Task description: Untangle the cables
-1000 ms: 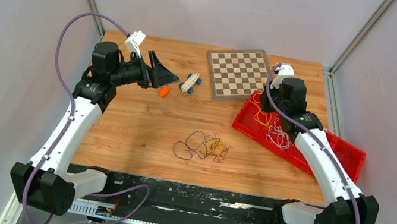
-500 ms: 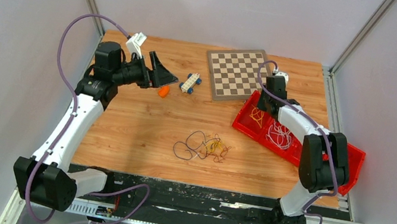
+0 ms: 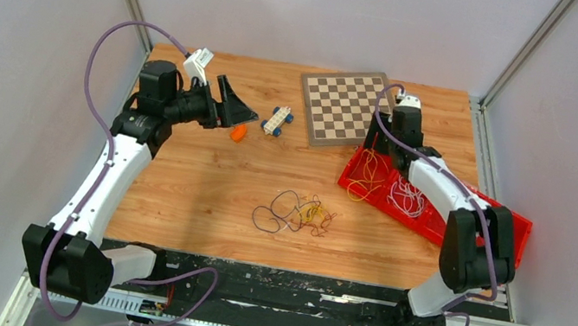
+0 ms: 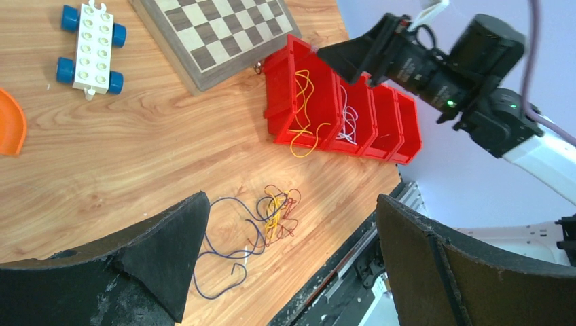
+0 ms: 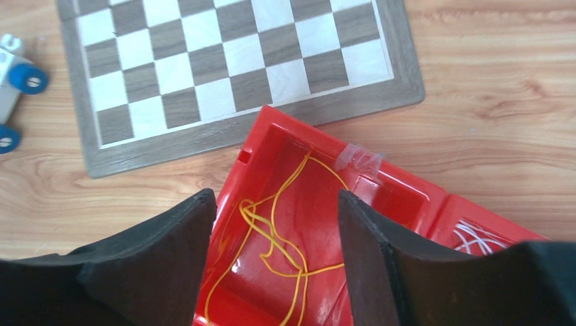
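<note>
Yellow wire (image 3: 367, 175) and white wire (image 3: 408, 199) lie in separate red bin (image 3: 518, 227) compartments, right tool (image 5: 275, 204) hangs open and empty above, left tool (image 4: 292, 204) gapes wide too, and the tangle (image 3: 295, 212) mid-worktop (image 3: 195, 183) looks not yet sorted.

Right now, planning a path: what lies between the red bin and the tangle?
Bare table, in the top view; a yellow cable spills over the bin's edge.

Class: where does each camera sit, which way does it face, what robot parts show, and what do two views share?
Top external: above, behind the bases, looking down on the table; left arm, right arm show.
Left wrist: faces across to the red tray; own open jaws, right arm.
Right wrist: looks down at the tray's yellow cable; own open jaws.
Shared: chessboard, red tray.
</note>
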Tool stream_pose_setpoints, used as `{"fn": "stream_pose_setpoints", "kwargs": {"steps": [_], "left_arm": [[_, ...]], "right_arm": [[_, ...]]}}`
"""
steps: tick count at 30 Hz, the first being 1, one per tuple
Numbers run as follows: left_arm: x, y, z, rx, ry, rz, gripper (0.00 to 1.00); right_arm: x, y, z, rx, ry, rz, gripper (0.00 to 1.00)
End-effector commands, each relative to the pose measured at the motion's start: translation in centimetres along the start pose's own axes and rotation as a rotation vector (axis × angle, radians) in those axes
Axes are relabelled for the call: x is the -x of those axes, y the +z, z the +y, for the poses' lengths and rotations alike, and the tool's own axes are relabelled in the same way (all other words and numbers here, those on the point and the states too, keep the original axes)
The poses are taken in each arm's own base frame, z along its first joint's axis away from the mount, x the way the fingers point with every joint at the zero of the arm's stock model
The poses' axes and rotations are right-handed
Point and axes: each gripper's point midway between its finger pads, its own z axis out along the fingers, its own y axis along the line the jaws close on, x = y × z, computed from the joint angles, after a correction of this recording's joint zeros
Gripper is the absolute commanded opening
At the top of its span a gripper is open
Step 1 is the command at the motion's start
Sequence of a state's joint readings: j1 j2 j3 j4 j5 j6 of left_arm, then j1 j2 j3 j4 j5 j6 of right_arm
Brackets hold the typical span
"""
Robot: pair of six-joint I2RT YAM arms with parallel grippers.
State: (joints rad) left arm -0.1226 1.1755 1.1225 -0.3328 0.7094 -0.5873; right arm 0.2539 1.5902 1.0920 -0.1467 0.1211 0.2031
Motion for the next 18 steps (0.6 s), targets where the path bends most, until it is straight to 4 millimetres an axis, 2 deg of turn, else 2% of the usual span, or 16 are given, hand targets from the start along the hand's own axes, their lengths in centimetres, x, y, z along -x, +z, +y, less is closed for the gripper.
{"fn": "stream_pose_setpoints", "kwargs": {"steps": [1, 4, 5, 6, 7, 9, 11, 13, 18], "left_arm": [[0.6, -0.5, -0.7, -0.028, 0.079, -0.016, 1.00], [-0.7, -0.7, -0.3, -0.043, 0.154, 0.034, 1.00], [-1.8, -0.7, 0.6, -0.031, 0.199, 0.082, 1.00], [-2.2, -0.7, 1.2, -0.013, 0.212, 0.104, 1.00], [-3.5, -0.8, 2.3, 0.015, 0.210, 0.161, 1.00], [-5.2, -0.9, 3.2, 0.025, 0.195, 0.230, 1.00], [-6.3, -1.1, 3.0, -0.006, 0.175, 0.258, 1.00], [-6.6, -1.1, 2.7, -0.033, 0.168, 0.257, 1.00], [-6.4, -1.1, 2.0, -0.065, 0.174, 0.254, 1.00]], "right_arm": [[2.8, -3.9, 1.9, 0.135, -0.117, -0.059, 0.76], [1.7, -6.7, 4.4, 0.340, -0.286, 0.019, 0.84], [1.0, -8.1, 5.8, 0.457, -0.358, 0.046, 0.85], [-0.7, -10.0, 7.0, 0.583, -0.418, 0.095, 0.86], [-2.0, -11.4, 7.8, 0.673, -0.470, 0.118, 0.86], [-4.9, -12.5, 7.9, 0.710, -0.571, 0.166, 0.85], [-7.8, -12.4, 7.1, 0.699, -0.685, 0.221, 0.82], [-9.3, -11.5, 6.1, 0.670, -0.751, 0.263, 0.79], [-10.1, -8.9, 5.4, 0.662, -0.837, 0.349, 0.75]]}}
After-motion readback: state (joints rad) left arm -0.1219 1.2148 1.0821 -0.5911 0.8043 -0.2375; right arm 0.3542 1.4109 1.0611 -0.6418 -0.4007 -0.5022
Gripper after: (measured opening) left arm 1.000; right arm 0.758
